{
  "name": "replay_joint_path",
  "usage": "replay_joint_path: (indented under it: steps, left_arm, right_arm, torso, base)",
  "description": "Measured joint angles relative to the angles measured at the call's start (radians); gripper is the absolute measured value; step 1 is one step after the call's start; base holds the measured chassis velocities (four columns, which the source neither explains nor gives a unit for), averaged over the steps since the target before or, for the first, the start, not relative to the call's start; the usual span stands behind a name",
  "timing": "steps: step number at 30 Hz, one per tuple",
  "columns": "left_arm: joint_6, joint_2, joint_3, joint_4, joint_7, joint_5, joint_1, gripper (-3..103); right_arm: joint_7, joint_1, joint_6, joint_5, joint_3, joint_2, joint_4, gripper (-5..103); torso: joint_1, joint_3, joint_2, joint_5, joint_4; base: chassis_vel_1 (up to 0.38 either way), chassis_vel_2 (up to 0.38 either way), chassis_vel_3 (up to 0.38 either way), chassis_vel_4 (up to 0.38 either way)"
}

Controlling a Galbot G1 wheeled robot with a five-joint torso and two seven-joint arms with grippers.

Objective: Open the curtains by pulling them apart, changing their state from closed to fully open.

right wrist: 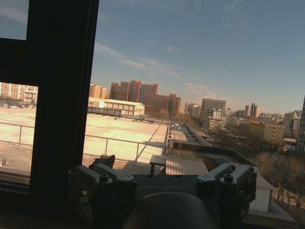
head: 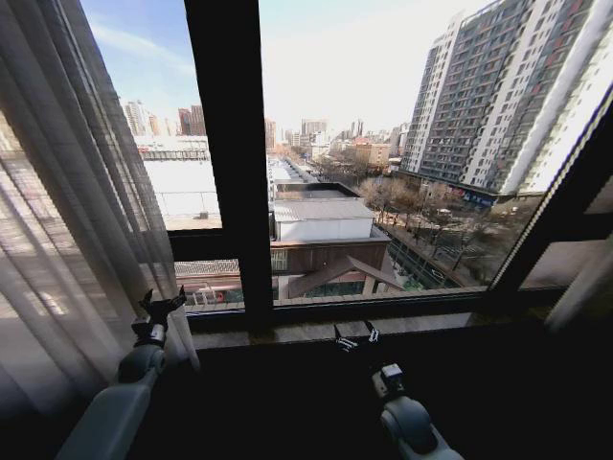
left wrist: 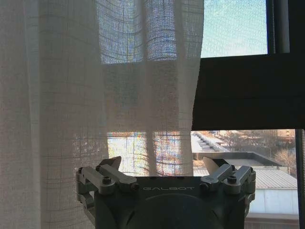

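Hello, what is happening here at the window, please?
A two-armed robot is opening sheer white curtains. The left panel hangs gathered at the left side of the window, and the city outside is mostly uncovered. The left gripper is open beside the curtain's edge, holding nothing. The right gripper is open, low near the sill.

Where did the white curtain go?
In the head view the curtain is bunched at the window's left side, left of the dark frame bar. The left end effector is raised right beside its lower edge.
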Motion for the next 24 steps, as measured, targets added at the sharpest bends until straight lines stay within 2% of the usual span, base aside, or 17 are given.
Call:
replay_joint_path:
  steps: [1,2,5,8,9,11,14,17,20,22,24]
  left_arm:
    - [-0.007,0.001,-0.003,0.004,0.014,-0.002,0.001,93]
    - [-0.007,0.001,-0.003,0.004,0.014,-0.002,0.001,93]
    - [-0.030,0.002,-0.009,0.010,0.037,-0.004,0.008,77]
    - [-0.041,0.002,-0.009,0.010,0.039,-0.004,0.012,72]
    - [-0.048,0.002,-0.010,0.011,0.039,-0.004,0.013,61]
    - [-0.050,0.002,-0.010,0.011,0.039,-0.004,0.013,61]
    - [-0.056,0.003,-0.011,0.011,0.039,-0.006,0.014,44]
    - [-0.057,0.004,-0.013,0.011,0.039,-0.006,0.015,39]
    - [-0.057,0.009,-0.022,0.009,0.036,-0.006,0.024,22]
    - [-0.057,0.010,-0.024,0.008,0.034,-0.006,0.026,22]
    - [-0.057,0.018,-0.033,0.002,0.030,-0.006,0.040,11]
  right_arm:
    - [0.000,0.000,0.000,0.000,0.000,0.000,0.000,100]
    - [0.000,0.000,0.000,0.000,0.000,0.000,0.000,100]
    - [0.000,0.000,0.000,0.000,0.000,0.000,0.000,100]
    - [0.000,0.000,0.000,0.000,0.000,0.000,0.000,100]
    - [0.000,0.000,0.000,0.000,0.000,0.000,0.000,100]
    - [0.000,0.000,0.000,0.000,0.000,0.000,0.000,100]
    - [0.000,0.000,0.000,0.000,0.000,0.000,0.000,100]
    - [0.000,0.000,0.000,0.000,0.000,0.000,0.000,100]
    - [0.000,0.000,0.000,0.000,0.000,0.000,0.000,100]
    - [0.000,0.000,0.000,0.000,0.000,0.000,0.000,100]
    - [0.000,0.000,0.000,0.000,0.000,0.000,0.000,100]
  torso:
    - [0.000,0.000,0.000,0.0000,-0.0001]
    - [0.000,0.000,0.000,0.0000,-0.0001]
    - [0.000,0.000,0.000,0.0000,-0.0001]
    - [0.000,0.000,0.000,0.0000,-0.0001]
    - [0.000,0.000,0.000,0.0000,-0.0001]
    - [0.000,0.000,0.000,0.0000,-0.0001]
    - [0.000,0.000,0.000,0.0000,-0.0003]
    - [0.000,0.000,0.000,0.0000,-0.0003]
    - [0.000,0.000,0.000,0.0000,-0.0002]
    - [0.000,0.000,0.000,0.0000,-0.0003]
    - [0.000,0.000,0.000,0.0000,-0.0002]
  base:
    - [0.000,0.000,0.000,0.000]
    - [0.000,0.000,0.000,0.000]
    - [0.000,0.000,0.000,0.000]
    - [0.000,0.000,0.000,0.000]
    - [0.000,0.000,0.000,0.000]
    - [0.000,0.000,0.000,0.000]
    - [0.000,0.000,0.000,0.000]
    - [0.000,0.000,0.000,0.000]
    - [0.000,0.000,0.000,0.000]
    - [0.000,0.000,0.000,0.000]
    - [0.000,0.000,0.000,0.000]
